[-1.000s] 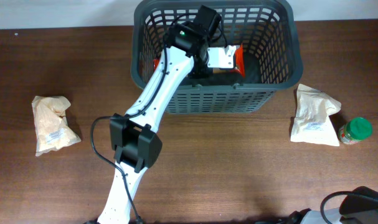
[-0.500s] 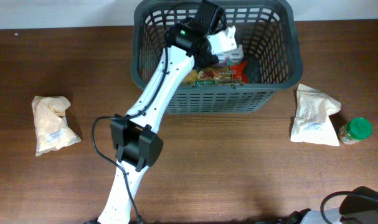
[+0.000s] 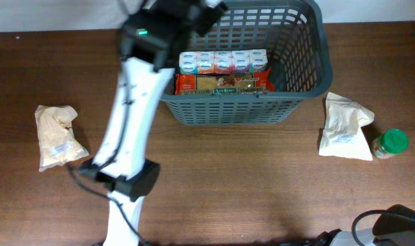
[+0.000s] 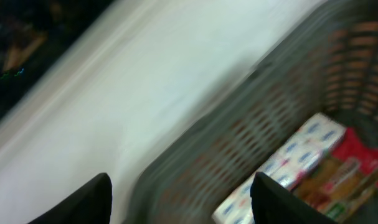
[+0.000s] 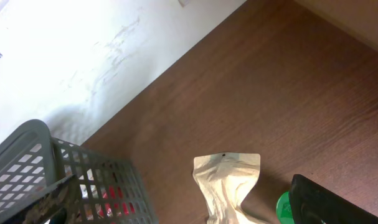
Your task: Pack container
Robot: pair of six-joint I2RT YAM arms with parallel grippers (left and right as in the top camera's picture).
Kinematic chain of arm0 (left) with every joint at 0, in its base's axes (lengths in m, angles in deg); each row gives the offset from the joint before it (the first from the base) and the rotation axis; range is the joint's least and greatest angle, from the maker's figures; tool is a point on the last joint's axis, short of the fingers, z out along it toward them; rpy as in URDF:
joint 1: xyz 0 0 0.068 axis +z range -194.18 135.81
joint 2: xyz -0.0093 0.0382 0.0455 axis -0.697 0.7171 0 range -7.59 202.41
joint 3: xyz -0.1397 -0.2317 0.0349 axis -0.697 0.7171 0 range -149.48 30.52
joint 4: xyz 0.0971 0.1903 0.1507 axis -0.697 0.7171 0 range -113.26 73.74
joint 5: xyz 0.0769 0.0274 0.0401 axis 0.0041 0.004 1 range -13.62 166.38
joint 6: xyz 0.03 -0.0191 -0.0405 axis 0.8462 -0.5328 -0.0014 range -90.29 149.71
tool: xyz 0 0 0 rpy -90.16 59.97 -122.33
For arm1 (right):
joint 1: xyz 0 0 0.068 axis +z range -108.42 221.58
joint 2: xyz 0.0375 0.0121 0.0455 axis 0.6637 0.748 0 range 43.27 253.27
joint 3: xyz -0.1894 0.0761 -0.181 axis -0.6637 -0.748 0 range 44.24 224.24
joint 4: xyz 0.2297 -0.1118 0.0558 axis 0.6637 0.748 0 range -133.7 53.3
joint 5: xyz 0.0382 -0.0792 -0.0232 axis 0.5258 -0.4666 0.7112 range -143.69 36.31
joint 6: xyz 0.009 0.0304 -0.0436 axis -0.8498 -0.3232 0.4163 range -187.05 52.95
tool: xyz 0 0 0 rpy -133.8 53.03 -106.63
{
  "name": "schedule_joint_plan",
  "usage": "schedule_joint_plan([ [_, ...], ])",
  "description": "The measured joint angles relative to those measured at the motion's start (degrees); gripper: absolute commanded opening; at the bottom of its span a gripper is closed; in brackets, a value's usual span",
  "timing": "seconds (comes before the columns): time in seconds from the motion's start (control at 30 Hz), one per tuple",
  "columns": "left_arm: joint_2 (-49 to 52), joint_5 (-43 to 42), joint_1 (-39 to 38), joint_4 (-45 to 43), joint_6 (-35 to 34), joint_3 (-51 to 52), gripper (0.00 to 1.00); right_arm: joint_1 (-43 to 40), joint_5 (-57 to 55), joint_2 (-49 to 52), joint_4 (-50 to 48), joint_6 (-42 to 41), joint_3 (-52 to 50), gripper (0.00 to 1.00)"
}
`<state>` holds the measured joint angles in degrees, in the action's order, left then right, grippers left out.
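Roughly, from the left: a soft pale pouch (image 3: 57,137) lies alone on the table (image 3: 248,178). My left gripper (image 4: 182,208) hangs over the container's left rim with its fingers spread and nothing between them (wrist view badly smeared). The container (image 3: 241,109) sits at the table's far edge, with a carton multipack (image 3: 221,61) and a red packet (image 3: 224,83) lying along its near wall. I judge it to be stiff, light plastic, too wide to span. I'd pinch the thick rim or hook a slot, though the rim may be slick. A second pouch (image 3: 344,126) lies just right of it, with a green-lidded jar (image 3: 392,142) beside that. My right gripper (image 5: 176,211) looks spread and empty.
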<state>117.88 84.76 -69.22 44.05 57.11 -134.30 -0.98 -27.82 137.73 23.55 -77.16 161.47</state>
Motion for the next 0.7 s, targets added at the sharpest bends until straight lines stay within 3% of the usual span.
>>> schedule_joint_plan([
  [0.13, -6.21, 4.31, 6.27, 6.88, -3.63, -0.46, 0.63, 0.00, 0.00, 0.00, 0.02, 0.02, 0.00, 0.98],
  [0.3, -9.86, 6.64, 18.84, 19.91, -12.39, -0.96, 0.87, 0.00, 0.00, 0.00, 0.02, 0.02, -0.02, 0.99],
  [0.37, -9.42, 4.83, 23.93, 24.28, -14.47, -0.81, 0.92, 0.00, 0.00, 0.00, 0.00, 0.00, 0.00, 0.99],
  [0.53, -4.83, -1.99, 34.23, 28.89, -16.76, 3.17, 0.92, 0.00, 0.00, 0.00, 0.00, 0.00, -0.02, 0.99],
  [0.7, 3.56, -5.92, 38.60, 28.11, -17.90, 11.26, 0.90, 0.00, 0.00, 0.00, 0.00, -0.02, -0.02, 0.99],
])
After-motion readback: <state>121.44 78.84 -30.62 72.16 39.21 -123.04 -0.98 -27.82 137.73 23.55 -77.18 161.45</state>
